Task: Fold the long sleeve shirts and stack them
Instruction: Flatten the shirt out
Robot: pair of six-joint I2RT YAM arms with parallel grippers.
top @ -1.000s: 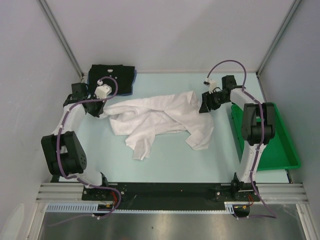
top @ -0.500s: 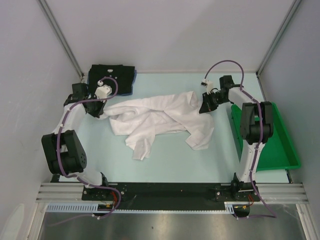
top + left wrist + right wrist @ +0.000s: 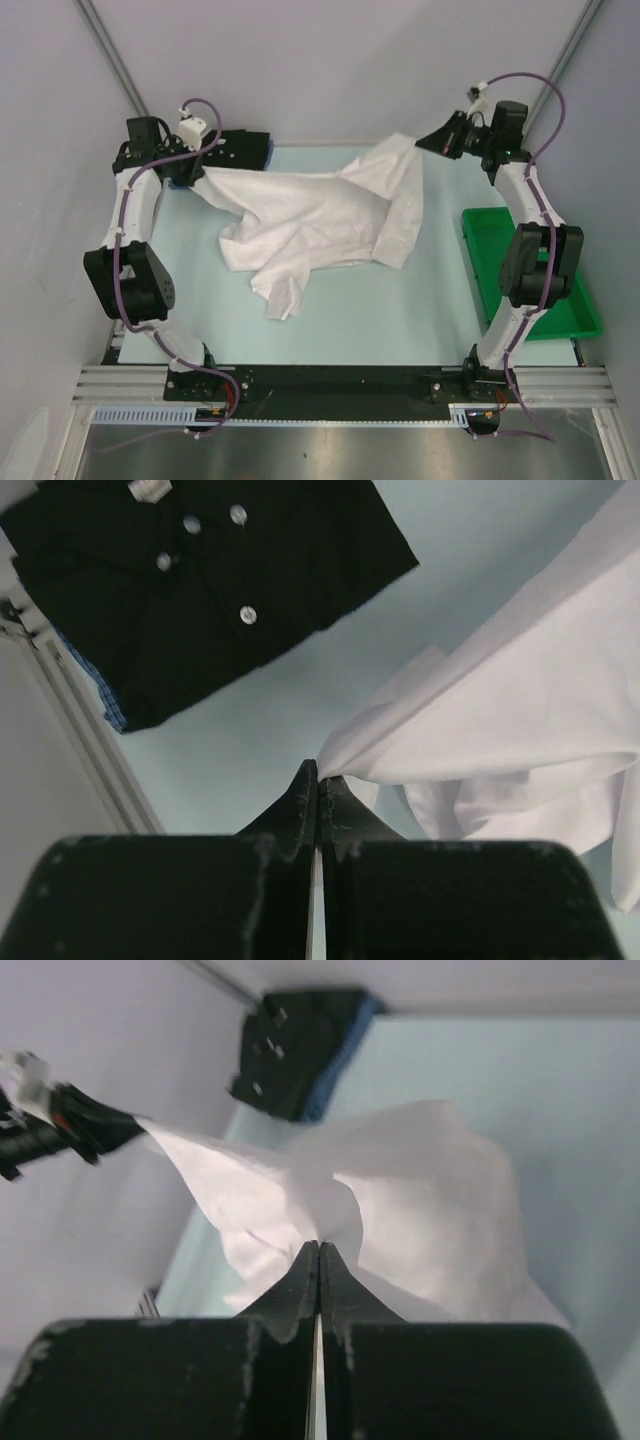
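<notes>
The white long sleeve shirt [image 3: 320, 215] hangs stretched between both grippers, its lower part crumpled on the table. My left gripper [image 3: 193, 174] is shut on its left corner [image 3: 345, 755], raised at the back left. At the back right, my right gripper [image 3: 422, 143] is shut on a pinch of the same white cloth [image 3: 335, 1215]. The black shirt [image 3: 240, 150] with white buttons [image 3: 200, 580] lies folded in the back left corner on top of a blue shirt [image 3: 112, 708], of which only an edge shows.
A green tray [image 3: 565, 300] lies at the right edge beside the right arm. Grey walls with metal posts close in the back and sides. The pale table [image 3: 400, 310] shows bare in front of the white shirt.
The right gripper closed on the white shirt. Both arms then rose and swung toward the back corners, lifting and spreading the shirt's upper edge between them.
</notes>
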